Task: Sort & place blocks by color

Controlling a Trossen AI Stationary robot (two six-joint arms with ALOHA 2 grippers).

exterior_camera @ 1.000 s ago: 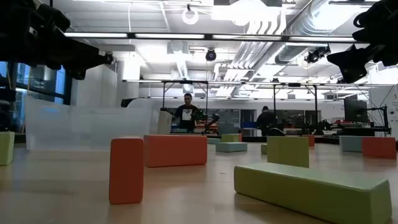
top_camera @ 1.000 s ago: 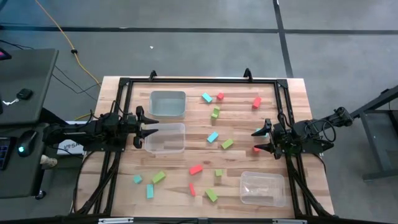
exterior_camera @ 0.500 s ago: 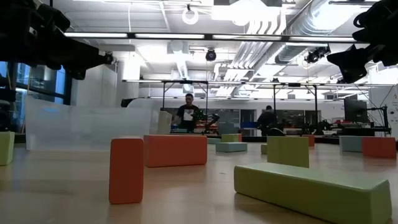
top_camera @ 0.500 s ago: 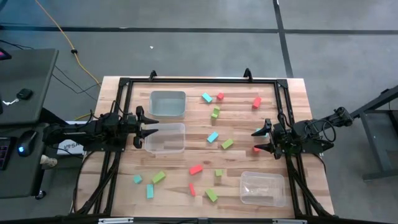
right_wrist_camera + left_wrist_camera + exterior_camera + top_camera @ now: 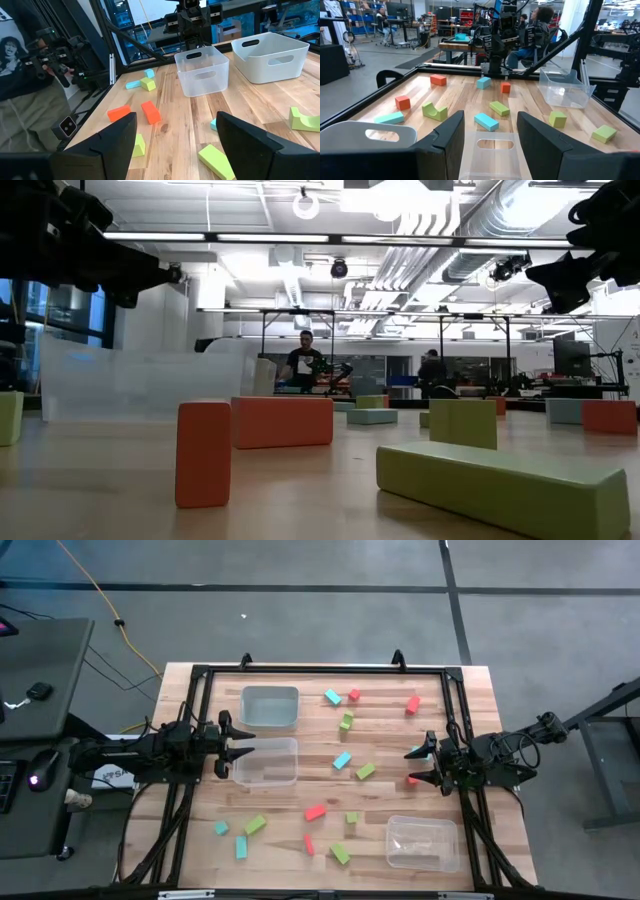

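Cyan, lime green and red-orange blocks lie scattered flat on the wooden table (image 5: 200, 840). Among them are a cyan one (image 5: 342, 760), a green one (image 5: 365, 771) and a red one (image 5: 316, 811). My left gripper (image 5: 244, 750) stands open and level at the table's left, above the left rim of the middle clear bin (image 5: 268, 762). That bin (image 5: 489, 150) shows below and between its fingers. My right gripper (image 5: 418, 762) stands open and level at the table's right. A cyan block (image 5: 414, 752) and a red block (image 5: 411, 780) lie just below it.
A white bin (image 5: 270, 707) stands at the far left and a second clear one at the near right. A black frame (image 5: 320, 669) runs along the table's far and side edges. In the room beyond, people show at a distance (image 5: 305, 365).
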